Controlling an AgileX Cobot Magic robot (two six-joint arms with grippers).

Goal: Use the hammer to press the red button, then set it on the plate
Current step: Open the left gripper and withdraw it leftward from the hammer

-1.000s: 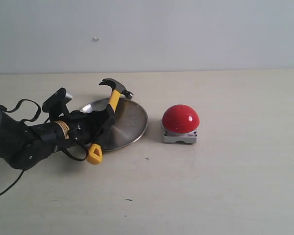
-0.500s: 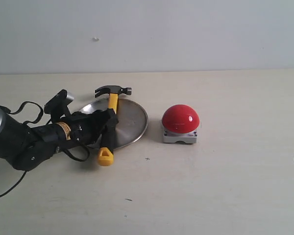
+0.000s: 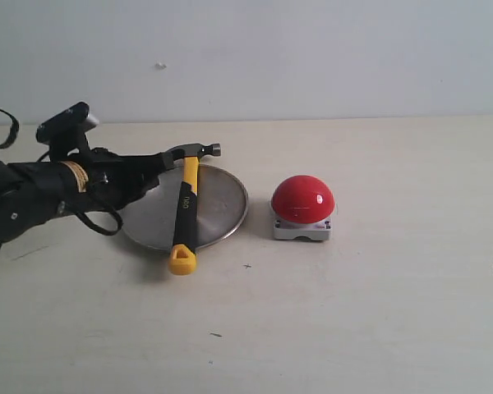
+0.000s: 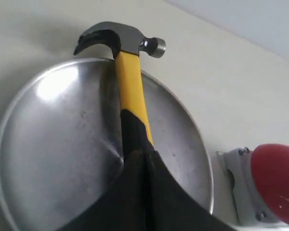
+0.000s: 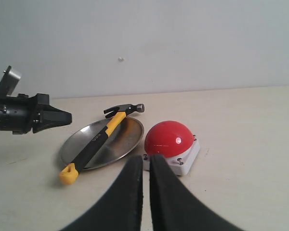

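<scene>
Letting go, the left gripper (image 3: pixel 166 158) had pulled back, jaws together and empty, tips just beside the hammer (image 3: pixel 185 205) head, its arm stretched level from the left. That hammer lay across the plate (image 3: pixel 226 205), near the red button (image 3: pixel 302 199).

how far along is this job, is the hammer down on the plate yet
Looks nearly finished. Done: the hammer lies across the plate, head over the far rim, yellow loop end overhanging the table. In hand: nothing; the left claw is shut and clear of the handle, beside the plate. Left: only parking the arm, it seems. Whether the red button was pressed cannot be read from these pictures.
</scene>
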